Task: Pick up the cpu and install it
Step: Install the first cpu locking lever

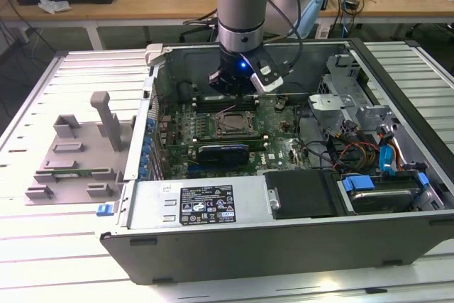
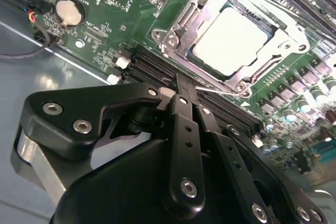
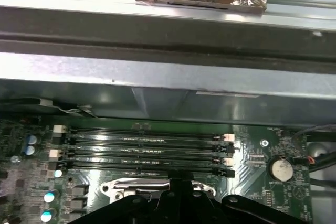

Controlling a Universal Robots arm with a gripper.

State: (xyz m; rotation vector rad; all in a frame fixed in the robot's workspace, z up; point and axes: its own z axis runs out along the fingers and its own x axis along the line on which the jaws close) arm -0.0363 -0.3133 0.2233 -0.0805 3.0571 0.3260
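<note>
Second wrist view, nearest first: the gripper point(image 2: 181, 90) has its black fingers point(image 2: 185, 129) drawn together into one narrow tip with nothing between them. Tip hangs just above the black memory slots point(image 2: 157, 69), at the near edge of the socket frame.

Just beyond the tip: the cpu point(image 2: 232, 39), pale silver-grey top, lies flat inside the socket point(image 2: 176, 30). Metal frame surrounds it on all sides. Seating looks level from here, no visible tilt; I judge the placement done or nearly so. Whether the retention frame is latched cannot be told.

Further off: a coin cell point(image 2: 69, 12) on the green motherboard point(image 2: 121, 3), well apart from the socket.

Exterior view: gripper point(image 1: 234, 84) inside the open computer case point(image 1: 284, 243), above the memory slots, socket point(image 1: 233, 123) just beside it. Grey plastic tray point(image 1: 71, 164) sits on the table to the exterior view's left, well apart.

Notes on doing this step well (judgement): keep any contact vertical and light, since sideways drag risks the socket contacts. Closed tip should stay clear of the memory latches.
</note>
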